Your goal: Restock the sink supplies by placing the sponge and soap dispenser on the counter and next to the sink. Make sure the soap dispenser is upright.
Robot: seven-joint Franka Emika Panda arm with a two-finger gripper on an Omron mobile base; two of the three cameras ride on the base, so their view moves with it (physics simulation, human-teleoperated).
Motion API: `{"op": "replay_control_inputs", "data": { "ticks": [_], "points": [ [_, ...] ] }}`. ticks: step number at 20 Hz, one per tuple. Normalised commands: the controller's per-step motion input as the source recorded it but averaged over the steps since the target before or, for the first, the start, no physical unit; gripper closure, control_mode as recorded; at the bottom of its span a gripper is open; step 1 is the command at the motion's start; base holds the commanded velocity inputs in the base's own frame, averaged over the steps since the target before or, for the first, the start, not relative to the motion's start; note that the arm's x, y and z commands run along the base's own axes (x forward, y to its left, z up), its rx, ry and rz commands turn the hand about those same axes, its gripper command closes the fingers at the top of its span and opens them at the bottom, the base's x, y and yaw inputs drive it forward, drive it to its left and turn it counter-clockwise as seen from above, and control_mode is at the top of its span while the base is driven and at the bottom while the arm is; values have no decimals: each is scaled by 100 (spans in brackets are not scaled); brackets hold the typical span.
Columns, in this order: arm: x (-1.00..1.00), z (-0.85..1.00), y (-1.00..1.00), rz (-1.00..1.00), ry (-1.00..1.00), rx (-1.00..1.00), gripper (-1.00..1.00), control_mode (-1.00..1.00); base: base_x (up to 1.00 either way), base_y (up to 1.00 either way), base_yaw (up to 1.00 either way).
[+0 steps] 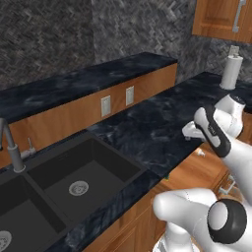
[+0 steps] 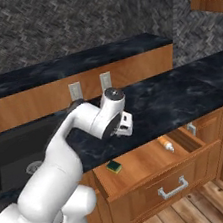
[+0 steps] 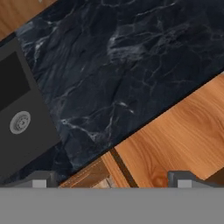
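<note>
The sponge (image 2: 113, 166) in the open drawer (image 2: 142, 167) looks light and squashy; pinch its short sides; the soap dispenser (image 2: 165, 144) lies slippery; tool (image 3: 112, 180) spread wide, empty.

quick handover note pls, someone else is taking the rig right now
Gripper: open, holding nothing, hanging over the counter edge above the open drawer.
Sponge: lying in the drawer, left end.
Soap dispenser: lying on its side in the drawer, further right.
Sink: to the left of the drawer.
Done: drawer is open.
Left: lift both onto the counter beside the sink, dispenser standing upright.
</note>
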Motion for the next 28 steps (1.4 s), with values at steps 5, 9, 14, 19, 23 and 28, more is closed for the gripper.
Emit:
{"op": "replay_control_inputs", "data": {
  "ticks": [5,9,14,19,23,28],
  "points": [
    [44,-38,-21,0,0,0,-100,-100,0,0,0],
    [21,-42,-34,3,0,1,-100,-100,0,0,0],
    [0,-55,-61,3,0,3,-100,-100,0,0,0],
    [-3,-50,-57,0,1,3,-100,-100,0,0,0],
    [3,-58,-45,0,5,3,-100,-100,0,0,0],
    [1,-65,-44,0,7,4,-100,-100,0,0,0]
  ]
}}
